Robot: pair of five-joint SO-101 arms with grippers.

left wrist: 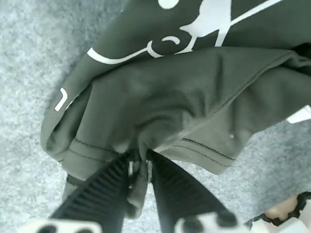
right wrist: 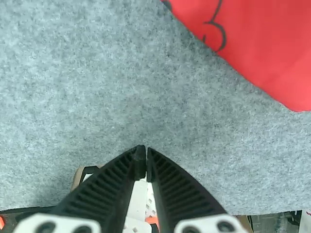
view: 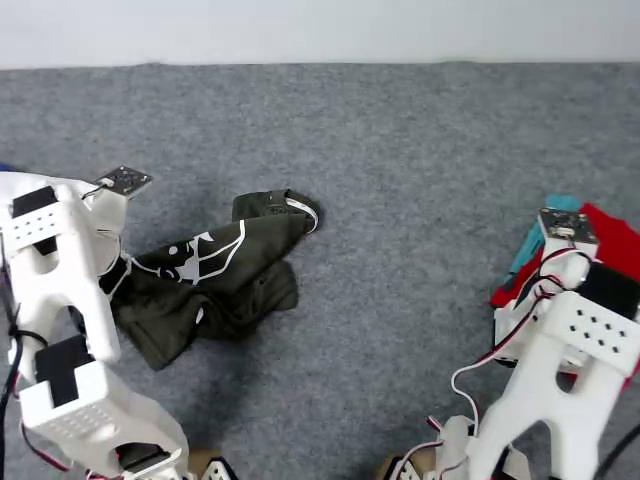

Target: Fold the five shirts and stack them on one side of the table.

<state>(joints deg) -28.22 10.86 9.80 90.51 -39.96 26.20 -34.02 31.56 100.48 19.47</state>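
- The dark green shirt [view: 215, 285] with a white print lies crumpled at the left of the high view, doubled over itself, one end reaching toward the middle of the grey tabletop [view: 400, 150].
- The left claw [left wrist: 138, 167] is pinched nearly closed on a small fold of the shirt's stitched hem; only a thin bite of cloth sits between the jaws.
- The right claw [right wrist: 146, 158] is closed with nothing in it, hanging over bare tabletop just beside the red shirt [right wrist: 262, 43].
- At the right edge of the high view the red shirt lies with a teal shirt [view: 535, 240] peeking out beside it, partly under the right arm; how neatly they are folded cannot be told.
- Risk: the hem grip looks shallow, so a lift or pull may let the cloth slip free.
- Risk: with one point held and the shirt bunched, dragging would likely twist it further rather than flatten it, giving a lopsided fold.
- Risk: the right arm sits over the red and teal shirts, and a careless sweep could ruffle them.
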